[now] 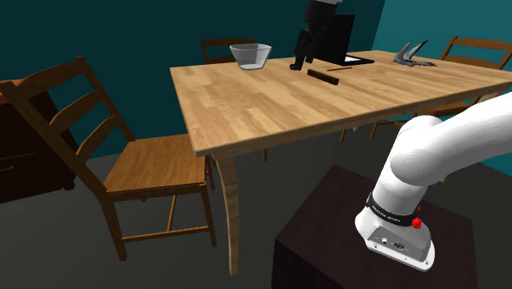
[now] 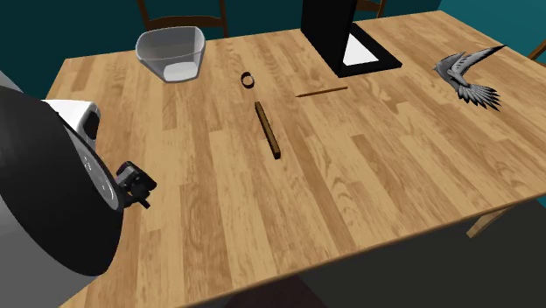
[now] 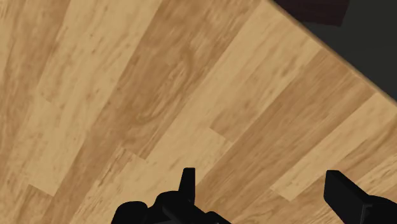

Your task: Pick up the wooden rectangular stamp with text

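The stamp is a long, narrow brown wooden bar lying flat near the middle of the table; in the shoulder view the stamp looks dark. My black gripper hangs above the table and holds nothing. In the second exterior view the gripper is well off to the stamp's left and nearer the front edge. In the wrist view the gripper is open, its fingers standing wide apart over bare planks close to the table's edge.
A clear bowl stands at the far left, with a small dark ring and a thin stick beyond the stamp. A black upright object and grey wings occupy the far right. Wooden chairs surround the table.
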